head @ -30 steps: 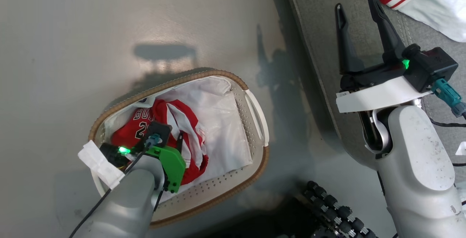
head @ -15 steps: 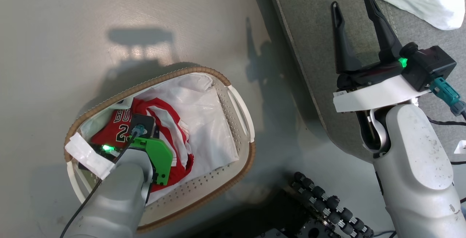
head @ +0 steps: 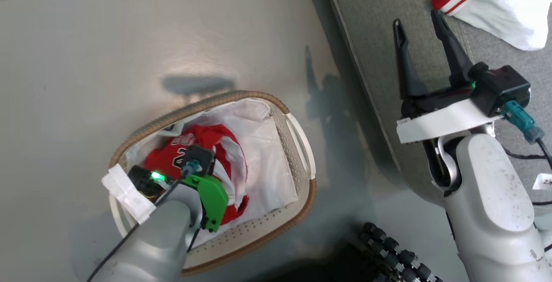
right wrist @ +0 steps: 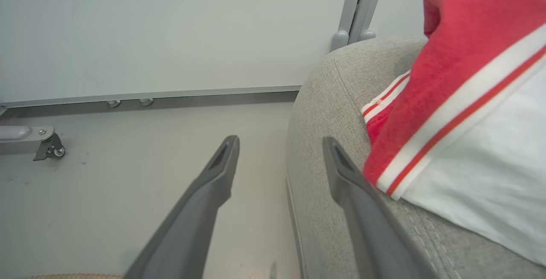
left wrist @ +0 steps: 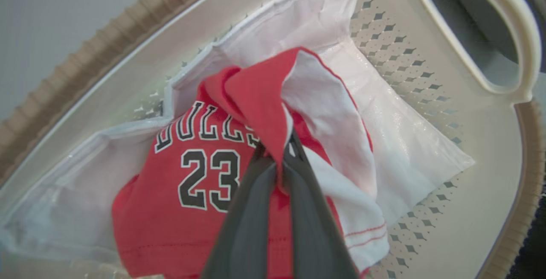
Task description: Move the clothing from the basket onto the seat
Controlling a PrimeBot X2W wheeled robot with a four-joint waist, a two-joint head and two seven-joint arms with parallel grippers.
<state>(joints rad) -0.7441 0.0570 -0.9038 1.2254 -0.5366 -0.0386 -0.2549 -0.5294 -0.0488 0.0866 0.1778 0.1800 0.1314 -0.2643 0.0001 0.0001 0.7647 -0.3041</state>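
Note:
A red jersey point(left wrist: 170, 210) with "23" on it lies bunched in the white basket point(head: 297, 213) with the brown rim, on the white liner point(head: 267, 161). My left gripper point(left wrist: 277, 151) is shut on a raised red-and-white fold of this clothing point(head: 172, 159), inside the basket. A second red and white garment point(head: 487, 1) lies on the grey seat point(head: 379, 36) at the upper right. My right gripper point(head: 418, 21) hovers open over the seat's left edge, beside that garment point(right wrist: 460, 100), nothing between its fingers point(right wrist: 204, 193).
The basket stands on a pale glossy floor point(head: 129, 36), left of the seat. The robot's black wheeled base point(head: 396, 256) lies at the bottom centre. In the right wrist view a wall panel with a metal rail point(right wrist: 149, 95) and a caster foot point(right wrist: 47, 146) stand beyond the floor.
My left gripper has shut on the jersey and pulled a fold up, so the fabric is more bunched. The head camera has shifted; the right gripper stays open over the seat.

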